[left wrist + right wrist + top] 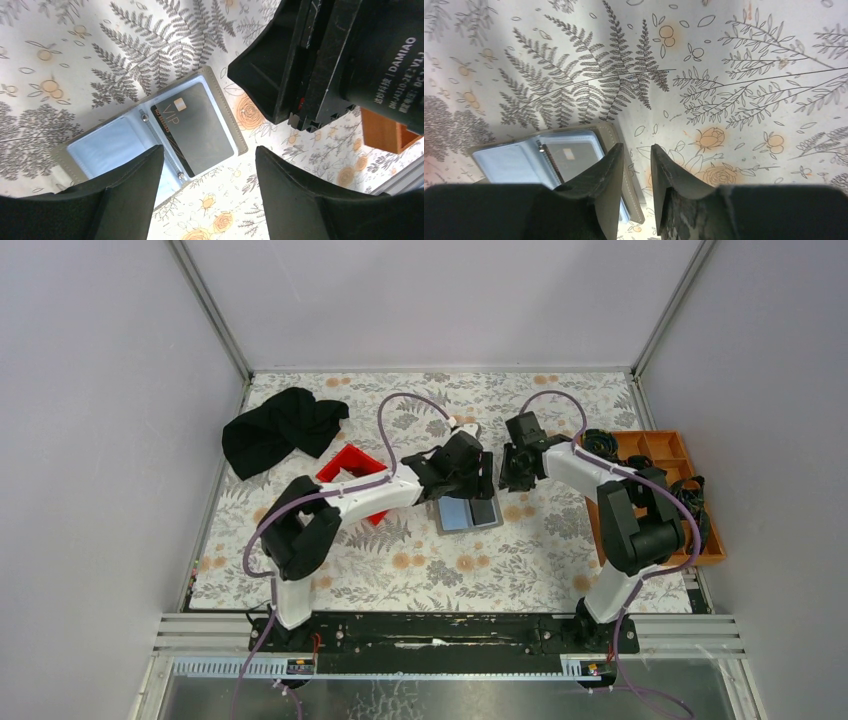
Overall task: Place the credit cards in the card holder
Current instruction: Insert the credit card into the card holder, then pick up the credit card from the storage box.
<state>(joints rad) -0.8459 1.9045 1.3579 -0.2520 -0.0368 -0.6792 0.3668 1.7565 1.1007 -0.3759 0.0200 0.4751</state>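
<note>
The grey card holder (468,512) lies open and flat on the floral table. In the left wrist view the card holder (220,95) has a dark VIP card (197,127) in its right clear sleeve and no card in its left sleeve. My left gripper (210,172) is open and empty, hovering over the holder's far edge; it also shows in the top view (476,480). My right gripper (637,150) is just right of the holder (616,135), jaws a narrow gap apart and empty; it also shows in the top view (511,478).
A red bin (352,468) sits left of the holder, partly under the left arm. A black cloth (282,428) lies at the back left. An orange compartment tray (665,450) with black cables is at the right edge. The right gripper's body (325,60) is close to the left one.
</note>
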